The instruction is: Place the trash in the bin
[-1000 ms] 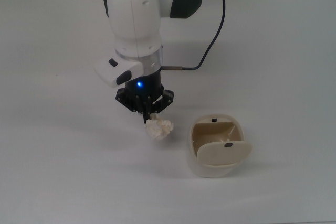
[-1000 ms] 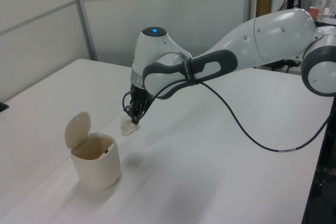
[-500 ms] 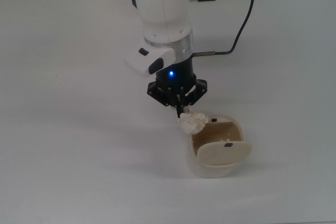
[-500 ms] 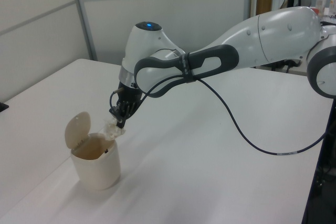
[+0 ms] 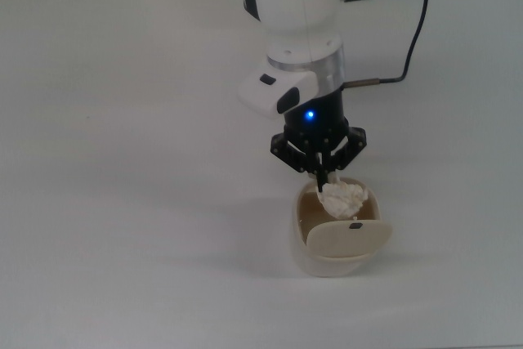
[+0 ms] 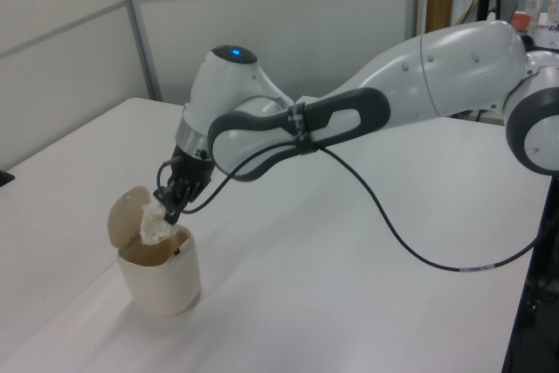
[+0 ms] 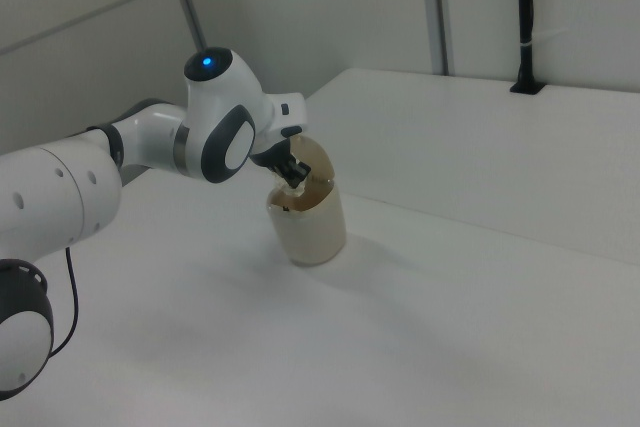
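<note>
We see the end effector [image 5: 325,179] clenched on the trash [image 5: 343,197], a lumpy off-white wad that hangs just below its fingertips. Directly beneath sits the bin [image 5: 304,239] on the white table [image 5: 122,202], its mouth open. The trash sits over that opening, about level with the rim (in the left view it shows just above the rim [image 6: 155,224]). In the top view the swing lid [image 5: 349,237] lies just below the end effector, tilted open.
</note>
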